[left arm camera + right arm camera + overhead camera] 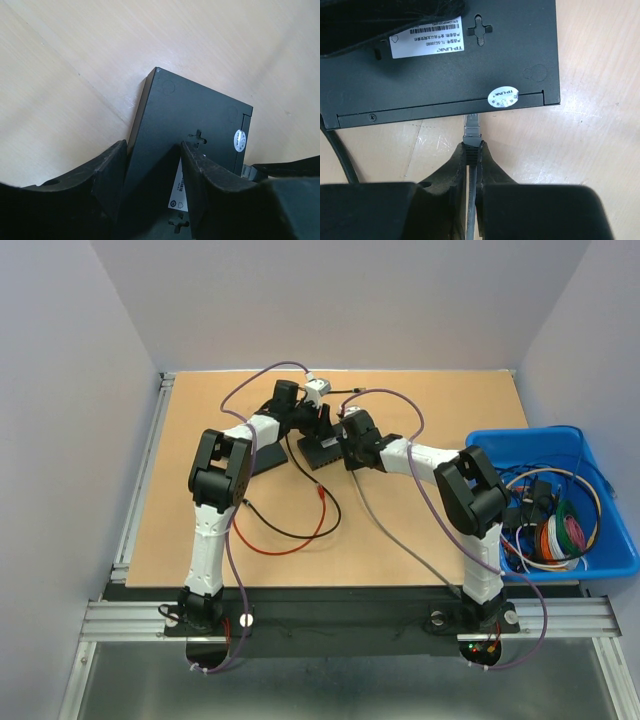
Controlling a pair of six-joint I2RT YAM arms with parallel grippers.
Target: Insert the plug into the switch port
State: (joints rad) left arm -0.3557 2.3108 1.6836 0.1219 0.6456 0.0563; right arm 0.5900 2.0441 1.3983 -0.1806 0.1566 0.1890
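The black switch [445,75] lies flat on the table with its labelled underside up, also in the left wrist view [190,110] and in the top view [325,450]. My right gripper [472,146] is shut on the boot of the grey plug [471,131]. The plug's clear tip reaches the switch's front edge below a round sticker; whether it sits inside a port is hidden. My left gripper [153,147] is open over the switch's other end. One finger [112,170] stands outside the side edge and the other lies over the underside. From above, both grippers meet at the switch.
A blue bin [520,435] full of coiled cables stands at the right. Red and black wires [300,535] loop across the middle of the table. The plug's grey cable [375,510] trails toward the near edge. The small white block [316,388] is the camera on my left gripper.
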